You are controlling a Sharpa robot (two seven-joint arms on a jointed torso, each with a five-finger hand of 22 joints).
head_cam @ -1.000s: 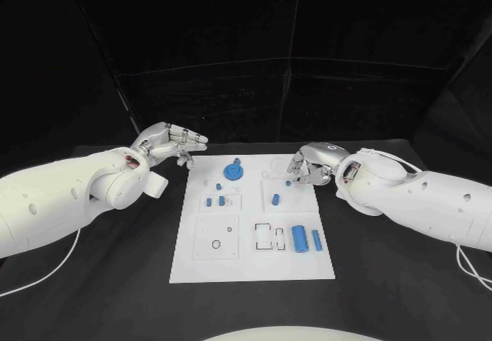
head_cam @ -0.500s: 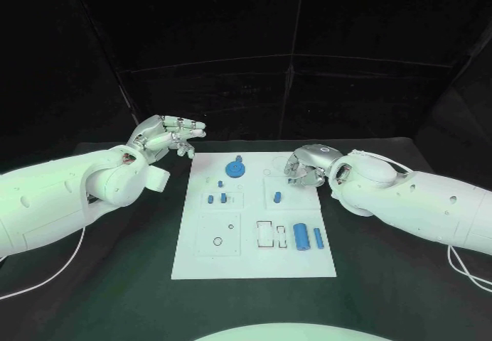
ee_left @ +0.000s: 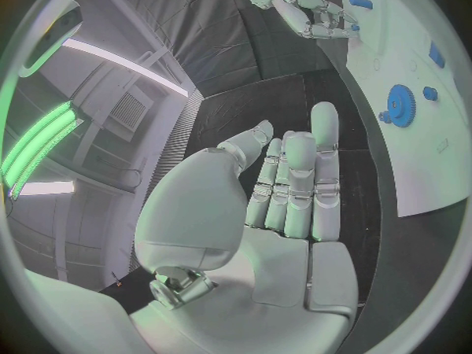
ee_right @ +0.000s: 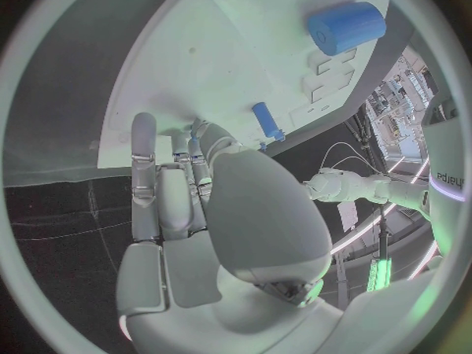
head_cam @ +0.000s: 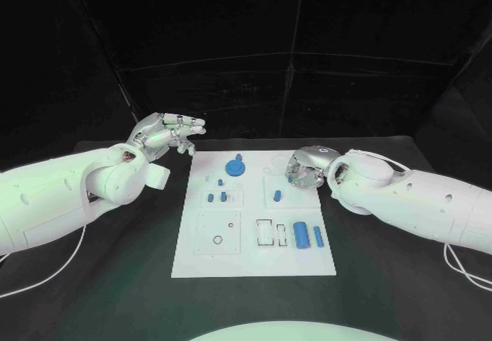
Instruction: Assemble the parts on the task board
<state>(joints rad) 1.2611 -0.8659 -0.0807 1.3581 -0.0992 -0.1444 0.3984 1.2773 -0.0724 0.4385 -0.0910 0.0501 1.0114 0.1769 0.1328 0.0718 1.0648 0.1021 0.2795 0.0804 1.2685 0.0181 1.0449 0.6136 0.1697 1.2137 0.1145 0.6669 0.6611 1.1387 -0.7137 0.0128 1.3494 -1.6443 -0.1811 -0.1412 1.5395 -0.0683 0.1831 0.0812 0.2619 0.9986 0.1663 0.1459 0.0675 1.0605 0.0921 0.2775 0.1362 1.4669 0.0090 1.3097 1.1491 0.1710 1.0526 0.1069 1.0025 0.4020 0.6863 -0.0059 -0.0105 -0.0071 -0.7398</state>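
The right hand (head_cam: 306,169) has dipped low over the white task board (head_cam: 254,256), its grip unclear; left hand (head_cam: 164,133) fingers spread, empty.

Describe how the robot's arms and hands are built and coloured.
Both arms are smooth, rounded white shells with small dark holes. The left hand and right hand are silver, many-fingered, with jointed metal segments and pale pads on palm and fingers. A thin white cable loops along the right arm; another trails under the left arm.

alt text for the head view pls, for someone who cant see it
A white task board lies on a black table with small blue parts on it. The right hand reaches over the board's far right corner; the left hand hovers open beyond its far left corner.
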